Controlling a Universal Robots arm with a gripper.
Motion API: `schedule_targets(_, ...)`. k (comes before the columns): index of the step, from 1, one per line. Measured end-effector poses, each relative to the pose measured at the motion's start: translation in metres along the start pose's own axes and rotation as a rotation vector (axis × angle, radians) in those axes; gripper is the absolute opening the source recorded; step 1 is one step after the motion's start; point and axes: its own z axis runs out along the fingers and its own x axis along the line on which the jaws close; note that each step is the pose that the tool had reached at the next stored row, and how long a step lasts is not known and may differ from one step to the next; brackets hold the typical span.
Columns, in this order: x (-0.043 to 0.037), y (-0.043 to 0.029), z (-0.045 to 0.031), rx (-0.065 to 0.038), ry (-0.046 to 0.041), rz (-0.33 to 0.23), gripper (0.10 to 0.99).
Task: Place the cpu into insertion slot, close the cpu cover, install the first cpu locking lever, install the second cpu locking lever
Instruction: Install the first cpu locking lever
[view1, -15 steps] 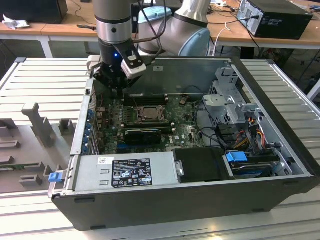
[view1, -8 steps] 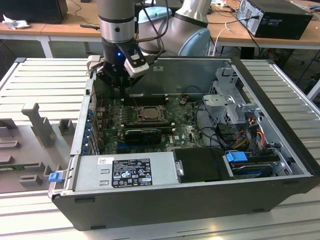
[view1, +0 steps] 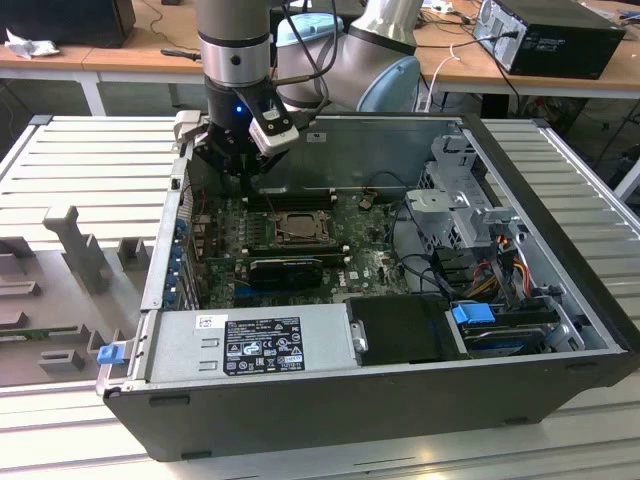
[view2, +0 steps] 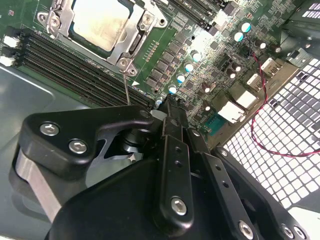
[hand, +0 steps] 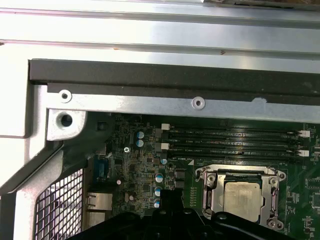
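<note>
Pale beige-silver, the square cpu (view2: 100, 22) lies flat within the grey cpu cover (view2: 131, 37); the hand (view2: 170, 102) hangs near, clenched on nothing.

The cpu (hand: 241, 197) lies in the insertion slot (hand: 218, 200) beside the memory slots (hand: 235, 142).

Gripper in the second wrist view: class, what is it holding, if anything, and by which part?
Nothing. The gripper is shut and empty over the motherboard; the cpu sits apart from it.
</note>
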Motion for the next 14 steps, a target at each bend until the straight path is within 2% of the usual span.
schedule_targets(6, -0.0004, 0.0000, 0.0001, 0.000, -0.0001, 0.000, 0.106)
schedule_targets(11, -0.0054, 0.0001, 0.0001, 0.000, -0.0001, 0.003, 0.106)
schedule_targets(14, -0.0057, 0.0041, 0.0002, 0.000, -0.0002, 0.008, 0.106)
